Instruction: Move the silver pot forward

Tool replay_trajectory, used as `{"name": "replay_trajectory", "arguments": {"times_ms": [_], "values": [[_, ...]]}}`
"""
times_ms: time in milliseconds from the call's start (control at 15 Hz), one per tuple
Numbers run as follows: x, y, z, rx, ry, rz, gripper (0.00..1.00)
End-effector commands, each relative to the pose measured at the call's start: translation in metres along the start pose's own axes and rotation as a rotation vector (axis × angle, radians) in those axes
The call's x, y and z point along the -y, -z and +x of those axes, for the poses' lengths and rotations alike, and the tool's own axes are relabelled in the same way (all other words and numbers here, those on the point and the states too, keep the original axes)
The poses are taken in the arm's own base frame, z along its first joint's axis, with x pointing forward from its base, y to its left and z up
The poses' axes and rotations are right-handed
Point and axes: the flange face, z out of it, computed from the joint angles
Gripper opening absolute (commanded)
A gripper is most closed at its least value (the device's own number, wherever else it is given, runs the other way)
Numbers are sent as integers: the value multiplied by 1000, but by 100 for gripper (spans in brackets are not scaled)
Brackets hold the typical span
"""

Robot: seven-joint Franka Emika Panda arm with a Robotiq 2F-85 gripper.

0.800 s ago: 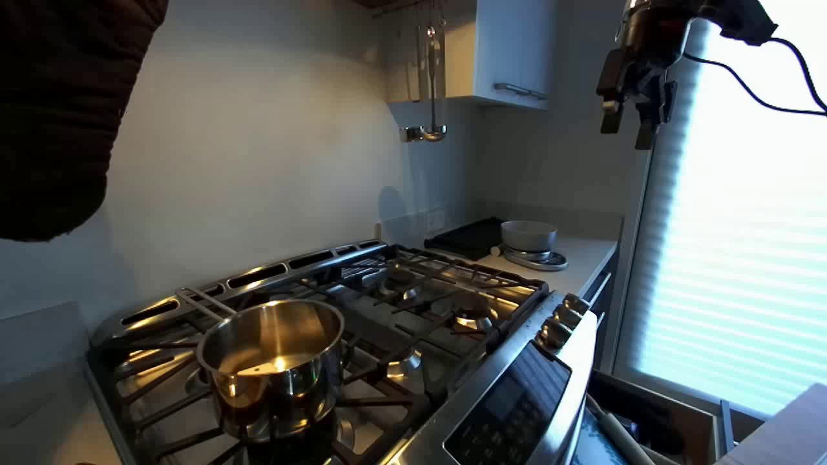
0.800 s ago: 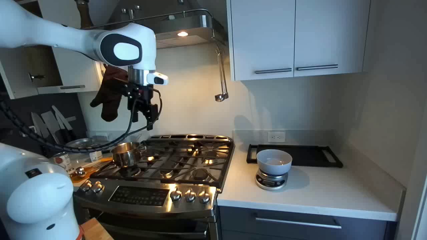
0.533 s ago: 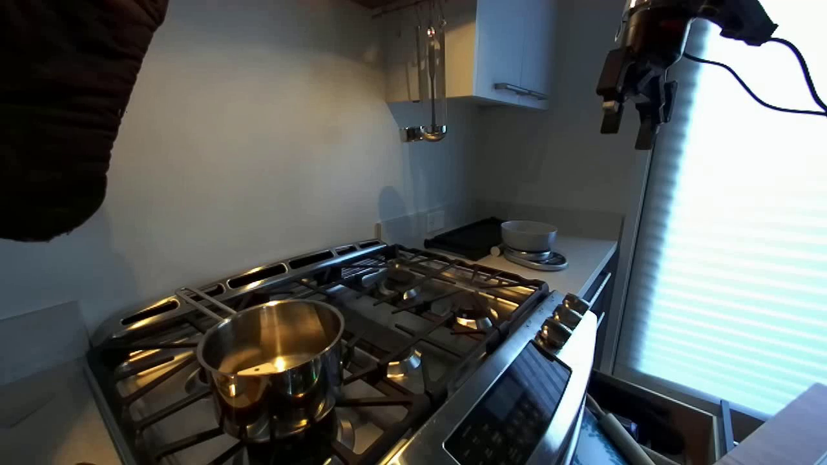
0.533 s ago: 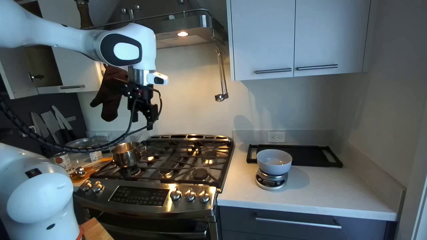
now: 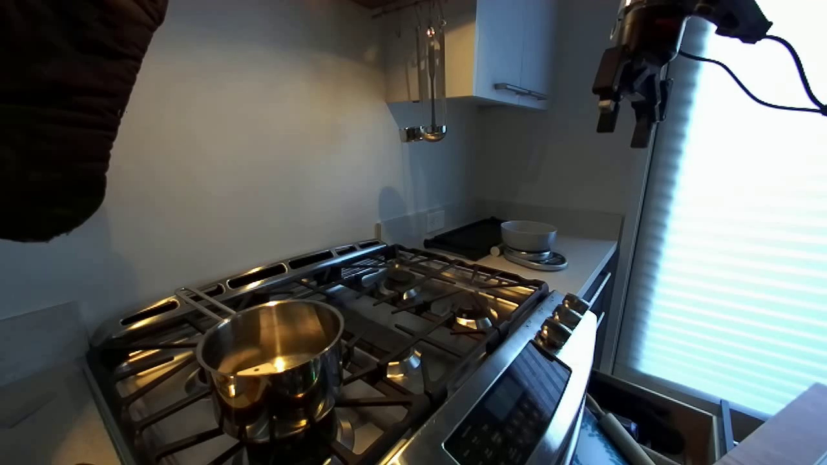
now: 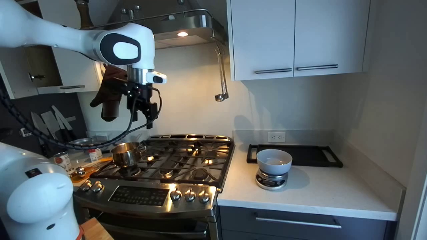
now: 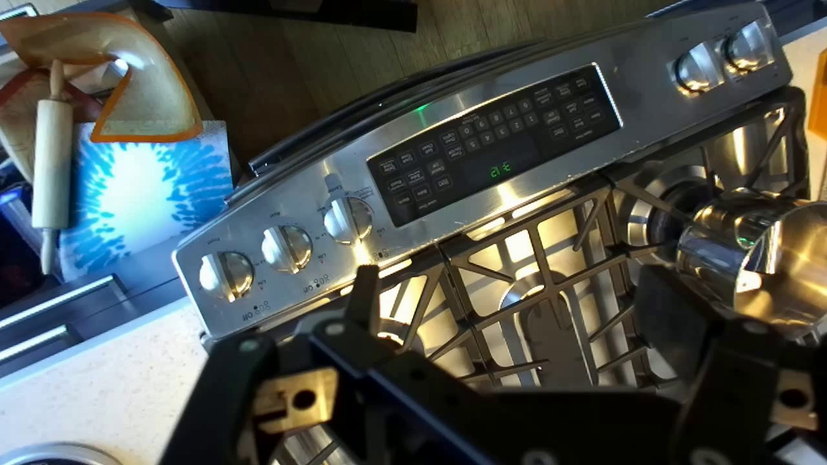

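The arm [image 6: 76, 38] is white, a black ring [image 6: 106, 49] framing a white oval [image 6: 126, 50] above a silver collar [image 6: 137, 75]. Near left, the base [image 6: 40, 200] has a dark patch [image 6: 33, 172]. The cable [image 6: 33, 132] is ribbed black, the fingers [image 7: 672, 323] black; 2 brass-coloured plates [image 7: 323, 391] each have 1 hole [image 7: 303, 399].

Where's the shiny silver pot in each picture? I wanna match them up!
In an exterior view: the silver pot is low, left of the middle, left of the button panel.
In an exterior view: the silver pot is left of the middle, above the button panel.
In the wrist view: the silver pot is at the right edge, partly cut off, right of the button panel.
Shared landmark: the button panel.
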Motion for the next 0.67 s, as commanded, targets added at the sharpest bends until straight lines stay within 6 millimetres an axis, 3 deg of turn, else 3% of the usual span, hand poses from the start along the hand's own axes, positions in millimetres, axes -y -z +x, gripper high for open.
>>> {"name": "replay_trajectory", "arguments": {"times_ms": [0, 267, 600], "values": [[65, -3, 26, 18, 110, -36, 100], [161, -18, 48, 44, 261, -68, 100], [239, -52, 76, 70, 362, -106, 100]]}}
